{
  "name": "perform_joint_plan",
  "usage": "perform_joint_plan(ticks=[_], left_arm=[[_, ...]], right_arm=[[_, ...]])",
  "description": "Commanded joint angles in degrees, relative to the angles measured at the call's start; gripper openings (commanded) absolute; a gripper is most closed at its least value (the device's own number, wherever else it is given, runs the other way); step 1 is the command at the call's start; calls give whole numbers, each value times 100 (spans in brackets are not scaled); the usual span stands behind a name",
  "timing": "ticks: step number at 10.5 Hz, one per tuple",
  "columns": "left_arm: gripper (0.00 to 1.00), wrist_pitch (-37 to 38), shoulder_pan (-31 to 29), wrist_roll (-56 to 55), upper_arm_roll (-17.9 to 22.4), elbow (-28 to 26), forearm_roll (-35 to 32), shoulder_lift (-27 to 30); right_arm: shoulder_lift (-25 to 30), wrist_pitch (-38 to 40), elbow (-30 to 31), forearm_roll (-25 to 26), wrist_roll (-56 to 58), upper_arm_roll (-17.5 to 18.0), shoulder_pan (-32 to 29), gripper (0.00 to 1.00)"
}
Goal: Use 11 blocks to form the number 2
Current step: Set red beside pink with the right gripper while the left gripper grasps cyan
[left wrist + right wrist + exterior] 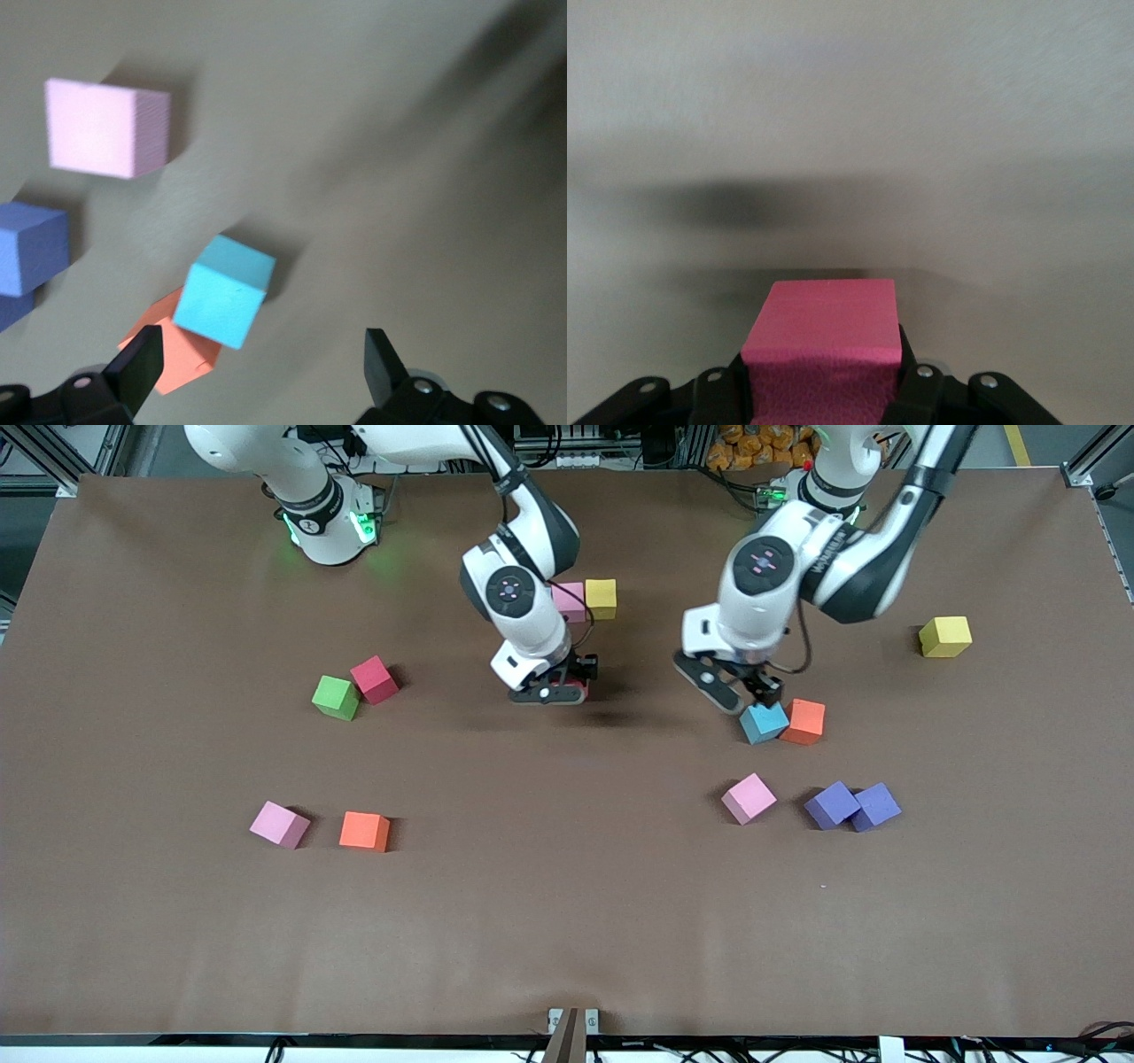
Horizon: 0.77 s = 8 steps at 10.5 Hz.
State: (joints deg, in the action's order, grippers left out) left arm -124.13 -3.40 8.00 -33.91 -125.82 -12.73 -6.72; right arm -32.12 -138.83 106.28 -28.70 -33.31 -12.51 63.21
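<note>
- Blocks: mostly scattered on tabletop point(567, 921); pink block point(570, 600) + yellow block point(601, 598) sat touching, poss. start of number 2 — most of digit left to build.
- Right end effector point(556, 687) clamped on red block point(824, 350), over mid tabletop just below that pair in front view.
- Left end effector point(742, 693) w/ fingers apart, over light blue block point(763, 723) beside orange block point(804, 721).
- No legible writing except unreadable lettering on left arm.

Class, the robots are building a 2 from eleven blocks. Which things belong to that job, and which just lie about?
Belong: red cube in right pincer; light blue cube below open left pincer; two orange cubes; three pink cubes; two yellow cubes; green cube; second red cube.
Lying about: two purple cubes.
</note>
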Motion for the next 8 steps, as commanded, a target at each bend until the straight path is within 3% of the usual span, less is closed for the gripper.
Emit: perform_joint_plan(ticks=[1,6,8], left_arm=[[100,29,-414,-27,-90,294,114,-266],[100,-50,-750,885,-99,198,-458,-689],[100,-286,-750,1587,-90,181,-493,-856]], right_arm=[[-391,461,-633,-49,-297,-112,235,28],[-462,857,-617,5,-598,-577,982,27],[-462,840,-617,5,-774,-577,1088,27]])
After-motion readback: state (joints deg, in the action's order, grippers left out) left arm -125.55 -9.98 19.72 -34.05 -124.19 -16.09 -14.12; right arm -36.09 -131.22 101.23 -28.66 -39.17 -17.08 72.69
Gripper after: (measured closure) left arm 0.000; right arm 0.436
